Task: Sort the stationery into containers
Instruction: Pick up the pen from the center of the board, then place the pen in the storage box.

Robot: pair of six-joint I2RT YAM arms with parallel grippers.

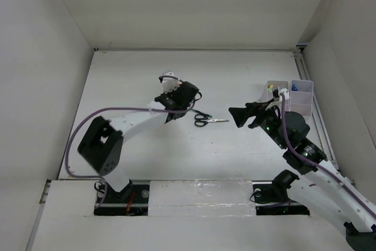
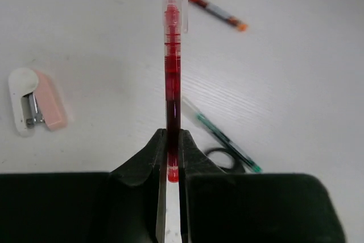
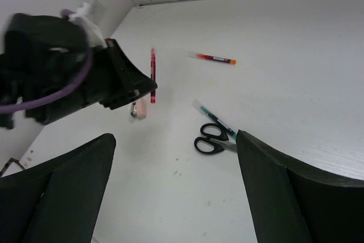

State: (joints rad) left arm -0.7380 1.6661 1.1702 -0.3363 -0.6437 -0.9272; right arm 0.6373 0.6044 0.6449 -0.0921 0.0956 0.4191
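Note:
My left gripper (image 2: 172,140) is shut on a thin red pen (image 2: 172,78), gripping it near one end; it also shows in the right wrist view (image 3: 152,75). Black-handled scissors (image 1: 208,120) lie mid-table with a green-inked pen (image 3: 215,119) beside them. A red pen with an orange tip (image 3: 213,58) lies farther off. A small pink and white stapler-like piece (image 2: 37,103) lies left of the held pen. My right gripper (image 3: 176,197) is open and empty, just right of the scissors (image 3: 211,139). White bins (image 1: 301,99) stand at the right edge.
The bins hold a yellow-green item (image 1: 271,88) and a blue-capped one (image 1: 294,88). White walls close in the table on the left, back and right. The left arm's black body (image 3: 68,78) fills the upper left of the right wrist view.

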